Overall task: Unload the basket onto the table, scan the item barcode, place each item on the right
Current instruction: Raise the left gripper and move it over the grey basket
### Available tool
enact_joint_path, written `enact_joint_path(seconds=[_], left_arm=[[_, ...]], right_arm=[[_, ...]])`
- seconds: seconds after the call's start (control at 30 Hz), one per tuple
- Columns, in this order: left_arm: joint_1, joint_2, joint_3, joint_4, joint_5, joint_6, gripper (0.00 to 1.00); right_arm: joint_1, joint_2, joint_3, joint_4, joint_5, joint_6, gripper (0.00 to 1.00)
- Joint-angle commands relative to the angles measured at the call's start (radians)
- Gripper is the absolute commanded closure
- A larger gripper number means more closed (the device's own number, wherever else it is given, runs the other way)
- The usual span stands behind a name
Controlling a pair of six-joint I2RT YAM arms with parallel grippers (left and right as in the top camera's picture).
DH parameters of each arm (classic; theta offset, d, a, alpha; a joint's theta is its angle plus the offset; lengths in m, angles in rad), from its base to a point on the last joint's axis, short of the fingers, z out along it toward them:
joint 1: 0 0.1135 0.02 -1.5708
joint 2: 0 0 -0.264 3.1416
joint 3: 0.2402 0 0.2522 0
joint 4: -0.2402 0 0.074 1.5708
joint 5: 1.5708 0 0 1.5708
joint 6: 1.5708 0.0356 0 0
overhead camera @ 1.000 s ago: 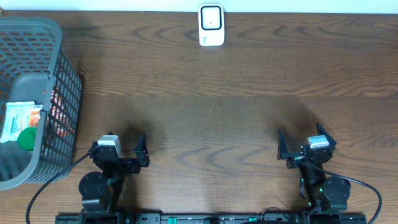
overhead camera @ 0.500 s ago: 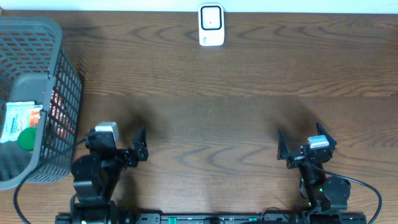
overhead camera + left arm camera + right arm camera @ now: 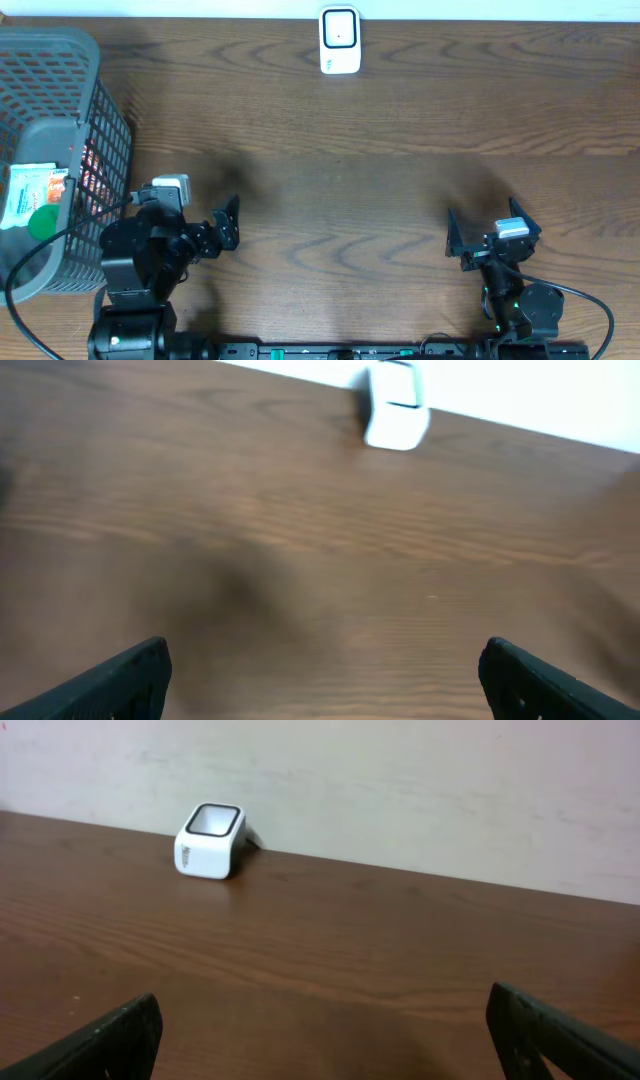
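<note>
I see left gripper [image 3: 325,675] swung toward wire basket [image 3: 100,120], right gripper [image 3: 490,235] unmoved | both with jaws apart | bare worktop [image 3: 350,170] up to barcode scanner [image 3: 340,40]

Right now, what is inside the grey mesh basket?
A white-and-orange flat packet and a green round object lie in the grey mesh basket; anything beneath them is covered.

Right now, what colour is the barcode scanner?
Barcode scanner: white with black trim; best in right wrist view.
</note>
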Motion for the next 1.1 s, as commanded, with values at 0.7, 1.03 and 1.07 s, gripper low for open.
enact_joint_path(seconds=[0.7, 1.03, 1.07], left_arm=[[-0.004, 0.294, 0.314, -0.244, 0.016, 0.000, 0.02], [-0.004, 0.415, 0.437, -0.348, 0.133, 0.100, 0.02], [-0.004, 0.415, 0.437, -0.349, 0.133, 0.097, 0.02]], right_arm=[[0.009, -0.006, -0.003, -0.002, 0.005, 0.012, 0.01], [0.009, -0.006, -0.003, -0.002, 0.005, 0.012, 0.01], [0.009, -0.006, -0.003, -0.002, 0.005, 0.012, 0.01]])
